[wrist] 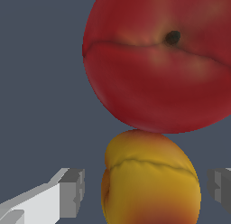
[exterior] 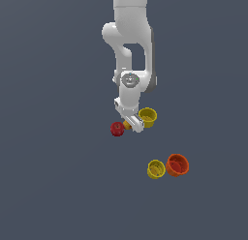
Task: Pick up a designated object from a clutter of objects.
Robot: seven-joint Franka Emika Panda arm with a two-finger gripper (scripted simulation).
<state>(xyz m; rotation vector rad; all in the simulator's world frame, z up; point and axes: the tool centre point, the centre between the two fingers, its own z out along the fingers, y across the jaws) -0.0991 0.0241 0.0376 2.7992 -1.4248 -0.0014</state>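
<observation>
Your hand (wrist: 144, 187) is down at desk level, jaws open either side of the orange-yellow fruit (wrist: 151, 182), which touches the red apple (wrist: 158, 60) mid-desk. Approach looks done; closing and lifting remain.

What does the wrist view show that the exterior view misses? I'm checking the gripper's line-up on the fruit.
Only the wrist view shows both fingers apart, flanking the orange-yellow fruit with gaps on each side, the fruit touching the red apple. Only the exterior view shows the arm, two yellow cups and an orange cup. Both show apple, fruit and gripper.
</observation>
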